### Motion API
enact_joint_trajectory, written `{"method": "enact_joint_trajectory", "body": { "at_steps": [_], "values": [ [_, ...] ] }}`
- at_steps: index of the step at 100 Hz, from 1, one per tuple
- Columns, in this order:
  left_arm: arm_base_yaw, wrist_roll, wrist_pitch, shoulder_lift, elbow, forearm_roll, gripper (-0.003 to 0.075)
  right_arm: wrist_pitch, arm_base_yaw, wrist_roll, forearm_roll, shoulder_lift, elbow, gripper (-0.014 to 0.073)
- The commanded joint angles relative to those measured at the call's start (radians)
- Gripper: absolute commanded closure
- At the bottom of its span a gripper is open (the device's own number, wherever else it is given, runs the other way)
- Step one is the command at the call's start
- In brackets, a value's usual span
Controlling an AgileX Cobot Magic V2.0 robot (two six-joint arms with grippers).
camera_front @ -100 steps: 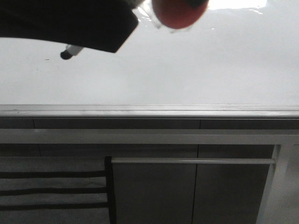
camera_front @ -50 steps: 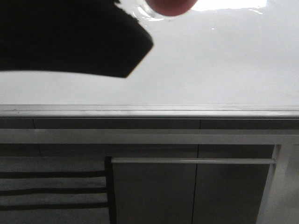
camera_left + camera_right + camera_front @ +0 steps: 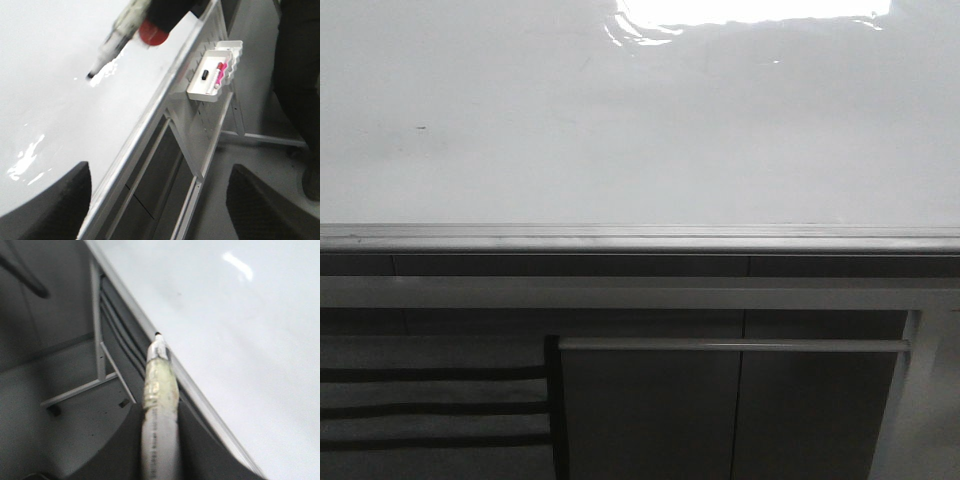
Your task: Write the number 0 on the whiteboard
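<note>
RIGHT GRIPPER: clamped on tape-wrapped white marker pen, tip above the rail | LEFT GRIPPER: spread wide, empty | BOARD: large glossy white whiteboard behind grey metal edge rail; no loop visible | HANDLING: rigid, slick surface; light tip pressure advised.
</note>
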Motion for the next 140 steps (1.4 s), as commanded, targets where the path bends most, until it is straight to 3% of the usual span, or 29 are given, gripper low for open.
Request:
{"method": "enact_joint_trajectory", "body": {
  "at_steps": [1, 20, 38, 66, 91, 140],
  "values": [
    [-0.004, -0.070, 0.032, -0.083, -0.028, 0.060, 0.0224, -0.084, -0.096, 0.059, -0.013, -0.047, -0.005, 0.0663],
    [-0.002, -0.301, 0.156, -0.256, -0.028, 0.255, 0.0407, -0.069, -0.282, 0.271, -0.013, -0.046, 0.007, 0.0662],
    [-0.002, -0.364, 0.180, -0.371, -0.028, 0.299, 0.0743, -0.095, -0.388, 0.331, -0.015, 0.041, 0.007, 0.0640],
    [-0.002, -0.364, 0.189, -0.412, -0.027, 0.296, 0.0740, -0.276, -0.413, 0.386, -0.015, 0.185, -0.029, 0.0641],
    [-0.002, -0.380, 0.302, -0.489, -0.027, 0.360, 0.0740, -0.308, -0.413, 0.390, -0.015, 0.273, -0.119, 0.0641],
    [-0.002, -0.380, 0.303, -0.541, 0.027, 0.336, 0.0740, -0.344, -0.413, 0.392, -0.013, 0.386, -0.128, 0.0641]
  ]
}}
